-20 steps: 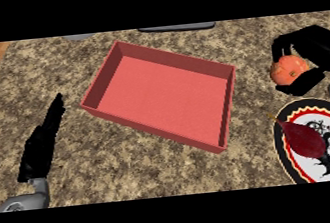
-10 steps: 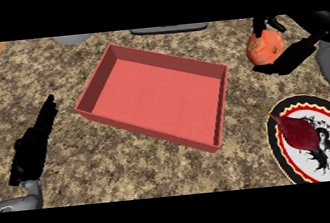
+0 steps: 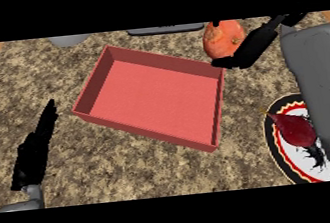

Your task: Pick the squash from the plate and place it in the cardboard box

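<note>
Orange rounded squash (image 3: 224, 37), clasped in the curled black right hand (image 3: 254, 44), hangs just beyond the red cardboard box's (image 3: 215, 96) far-right corner, box interior lying leftward.

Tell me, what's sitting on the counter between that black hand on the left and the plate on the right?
In the head view, the red box lies between the left hand and the plate, with bare speckled counter on either side of it.
</note>
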`<action>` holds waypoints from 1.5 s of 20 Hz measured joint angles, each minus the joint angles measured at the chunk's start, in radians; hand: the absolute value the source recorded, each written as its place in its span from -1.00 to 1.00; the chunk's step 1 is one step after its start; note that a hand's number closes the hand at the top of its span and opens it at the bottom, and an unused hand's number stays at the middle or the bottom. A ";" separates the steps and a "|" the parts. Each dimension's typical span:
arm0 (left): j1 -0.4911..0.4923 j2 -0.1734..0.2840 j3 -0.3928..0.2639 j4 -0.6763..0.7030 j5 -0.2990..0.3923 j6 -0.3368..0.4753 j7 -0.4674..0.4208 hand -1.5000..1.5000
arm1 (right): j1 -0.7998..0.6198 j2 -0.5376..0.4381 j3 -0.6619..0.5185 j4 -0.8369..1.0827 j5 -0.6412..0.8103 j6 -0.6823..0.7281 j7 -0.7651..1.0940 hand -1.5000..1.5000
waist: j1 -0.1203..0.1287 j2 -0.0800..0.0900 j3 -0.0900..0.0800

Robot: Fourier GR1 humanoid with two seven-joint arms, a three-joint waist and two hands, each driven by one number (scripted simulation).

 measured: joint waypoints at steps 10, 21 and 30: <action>0.017 -0.022 -0.016 -0.016 -0.020 0.004 -0.008 0.00 | -0.129 0.174 0.105 0.115 0.087 -0.089 0.160 1.00 | 0.010 0.004 0.000; -0.027 -0.014 -0.007 0.006 -0.015 -0.020 0.000 0.00 | -0.208 0.246 0.308 0.433 0.041 -0.306 0.219 -1.00 | 0.033 0.009 -0.001; -0.034 -0.033 -0.019 0.006 -0.026 -0.016 0.002 0.00 | -0.239 0.251 0.399 0.589 -0.177 -0.445 0.179 -1.00 | 0.046 0.013 0.000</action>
